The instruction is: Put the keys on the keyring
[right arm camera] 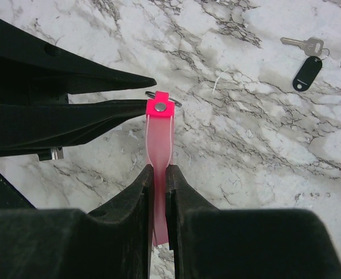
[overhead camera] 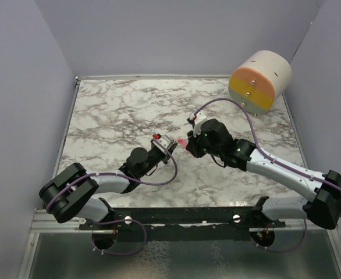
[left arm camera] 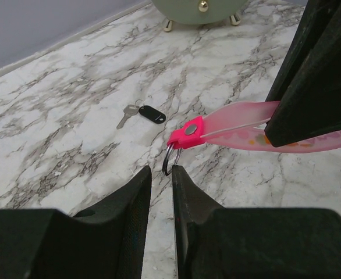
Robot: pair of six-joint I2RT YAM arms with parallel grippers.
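My right gripper [right arm camera: 159,168] is shut on the keyring [right arm camera: 159,136], a pink strip held above the marble, its red end and small metal ring [left arm camera: 169,159] pointing at the left gripper. My left gripper [left arm camera: 162,168] stands open by a narrow gap, fingertips right at the ring, one on each side, not clamped on it. In the top view both grippers meet at mid-table, left gripper [overhead camera: 171,145] and right gripper [overhead camera: 187,143], with the keyring [overhead camera: 182,142] between them. The keys [left arm camera: 141,114], a silvery key with a black tag, lie flat on the table beyond the keyring [left arm camera: 240,125], also seen as keys [right arm camera: 305,58].
A round pastel-striped box [overhead camera: 260,81] with small gold feet stands at the back right corner, its front showing as the box [left arm camera: 196,9]. Lilac walls close the marble table [overhead camera: 112,116] on the left, back and right.
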